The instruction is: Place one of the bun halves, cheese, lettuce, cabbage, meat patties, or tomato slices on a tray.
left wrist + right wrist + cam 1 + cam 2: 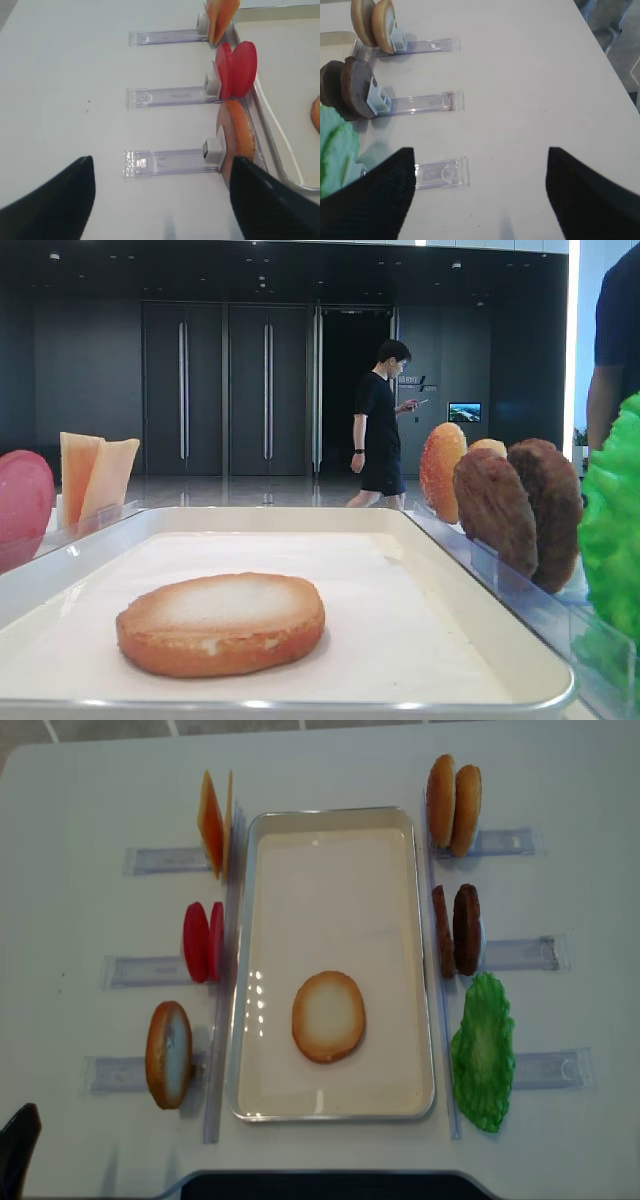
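One bun half [328, 1016] [222, 623] lies flat, cut face up, in the cream tray [335, 815] [470, 590]. A second bun half [168, 1054] [239, 135] stands upright in a holder left of the tray. Behind it stand the tomato slices [203, 941] [237, 67] and the cheese [213, 823] [220, 15]. Right of the tray stand the meat patties [458, 930] [350, 90] and the green lettuce [484, 1050] [335, 145]. No cabbage is in view. My left gripper [162, 200] hangs open and empty over the bare table beside the upright bun half. My right gripper [480, 195] is open and empty beside the lettuce.
Two orange domed buns [453, 805] [374, 22] stand at the back right. Clear plastic holder strips [520, 955] [170, 162] stick out from each food towards the table's sides. The table's right edge [607, 55] is near. A person [382, 420] walks in the background.
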You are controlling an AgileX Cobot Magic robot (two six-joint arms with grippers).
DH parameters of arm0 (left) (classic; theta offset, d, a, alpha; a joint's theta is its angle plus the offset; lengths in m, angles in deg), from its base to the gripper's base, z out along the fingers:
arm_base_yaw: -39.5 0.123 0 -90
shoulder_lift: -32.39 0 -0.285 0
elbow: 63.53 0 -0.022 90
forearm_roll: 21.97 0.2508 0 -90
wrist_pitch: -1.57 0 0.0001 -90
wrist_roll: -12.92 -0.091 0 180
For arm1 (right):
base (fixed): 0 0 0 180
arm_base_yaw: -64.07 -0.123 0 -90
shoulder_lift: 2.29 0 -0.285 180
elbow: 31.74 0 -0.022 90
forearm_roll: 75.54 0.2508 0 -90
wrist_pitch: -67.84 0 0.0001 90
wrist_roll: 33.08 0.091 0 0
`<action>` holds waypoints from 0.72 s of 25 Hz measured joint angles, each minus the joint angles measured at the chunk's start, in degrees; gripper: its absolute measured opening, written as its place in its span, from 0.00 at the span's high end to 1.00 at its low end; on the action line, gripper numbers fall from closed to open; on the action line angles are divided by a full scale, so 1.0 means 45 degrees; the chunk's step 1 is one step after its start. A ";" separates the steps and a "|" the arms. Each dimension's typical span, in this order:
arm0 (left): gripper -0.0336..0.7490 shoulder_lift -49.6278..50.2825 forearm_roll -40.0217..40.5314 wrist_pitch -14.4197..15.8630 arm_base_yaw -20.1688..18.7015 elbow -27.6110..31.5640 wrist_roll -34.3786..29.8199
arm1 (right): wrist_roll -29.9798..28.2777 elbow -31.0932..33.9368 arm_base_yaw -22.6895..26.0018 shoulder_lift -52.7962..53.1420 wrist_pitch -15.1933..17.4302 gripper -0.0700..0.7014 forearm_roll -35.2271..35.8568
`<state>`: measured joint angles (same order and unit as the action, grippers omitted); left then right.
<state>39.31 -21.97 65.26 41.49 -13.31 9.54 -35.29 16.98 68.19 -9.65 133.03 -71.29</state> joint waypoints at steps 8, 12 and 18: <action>0.14 0.0000 0.0000 0.0000 0.0000 0.0000 0.0001 | 0.0000 0.0000 0.0000 0.0000 0.0000 0.21 0.0000; 0.14 0.0000 0.0000 0.0000 0.0000 0.0000 0.0001 | 0.0000 0.0000 0.0000 0.0000 0.0000 0.21 0.0000; 0.14 0.0000 0.0000 0.0000 0.0000 0.0000 0.0001 | 0.0000 0.0000 0.0000 0.0000 0.0000 0.21 0.0000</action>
<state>39.31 -21.97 65.26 41.49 -13.31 9.54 -35.29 16.98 68.19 -9.65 133.03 -71.29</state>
